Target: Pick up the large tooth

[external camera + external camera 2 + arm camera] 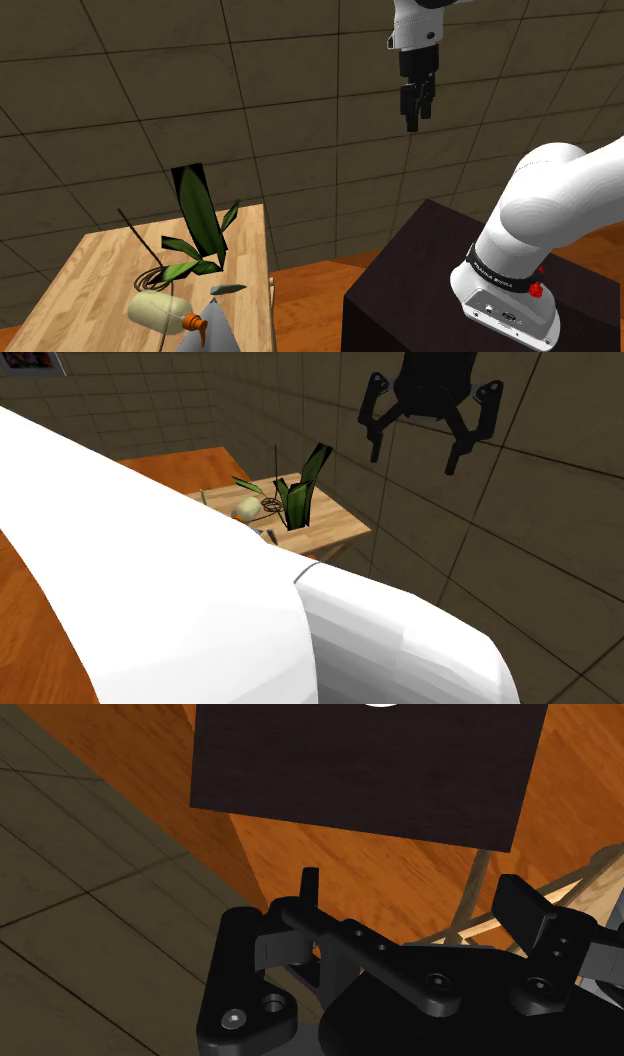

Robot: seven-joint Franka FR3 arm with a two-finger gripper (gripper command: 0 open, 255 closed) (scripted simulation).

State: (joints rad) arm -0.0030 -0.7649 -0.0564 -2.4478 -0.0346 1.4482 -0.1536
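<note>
This is looking like a room in a home: a brown tiled wall point(250, 80) is filling the upper frame, an orange wooden floor point(310, 295) is lying below, and a leafy plant point(203, 225) is standing on a pale table point(90, 262).

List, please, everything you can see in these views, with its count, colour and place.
table: one, light wood, shoulder view's lower left
plant: one, dark green leaves, on the table's far side
whisk: one, dark wire, beside the plant
cylinder: one, pale yellow-green, lying by the whisk
tooth: one, grey, pointed, on the table in front of the plant
cone-shaped item: one, grey, at the table's near end
wall: one, drab tiles, behind the table
floor: orange-brown wood
stand: one, dark box, shoulder view's lower right
arm: one, white
claw: one, black, open, high before the wall
</note>
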